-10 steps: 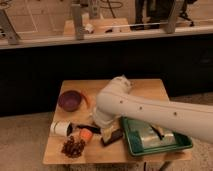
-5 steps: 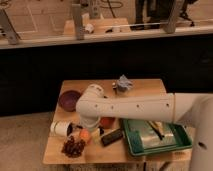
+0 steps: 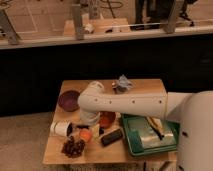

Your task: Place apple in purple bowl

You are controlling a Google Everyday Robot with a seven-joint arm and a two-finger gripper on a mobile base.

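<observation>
**Q:** What occupies the wooden bench [image 3: 150, 87]?

**A:** A white robot arm [image 3: 135, 104] reaches in from the right, bends over the left half of the bench and turns downward. The gripper [image 3: 90, 125] hangs at its lower end, just left of a round orange-red bowl [image 3: 107, 120]. Whether it is parted or closed cannot be told.

**Q:** Where are the task objects?

**A:** The small, roundish orange-red apple [image 3: 85, 135] lies on the bench near the front edge, just below the gripper in the view. It sits between a white cup lying on its side [image 3: 62, 129] and a dark oblong object [image 3: 111, 137]. A dark cluster of grapes [image 3: 73, 146] is just in front of it. The round, shallow, dull purple bowl [image 3: 68, 100] of plastic stands at the left rear, apart from the apple.

**Q:** What differs from the earlier frames?

**A:** One second earlier the arm's bend lay over the middle of the bench and hid a crumpled grey-blue bag [image 3: 121, 84]. The bend has since swung left toward the purple bowl, uncovering the bag. Compared with half a second ago the pose is nearly unchanged. The apple, both bowls and the green rectangular tray [image 3: 129, 147] keep their places.
</observation>
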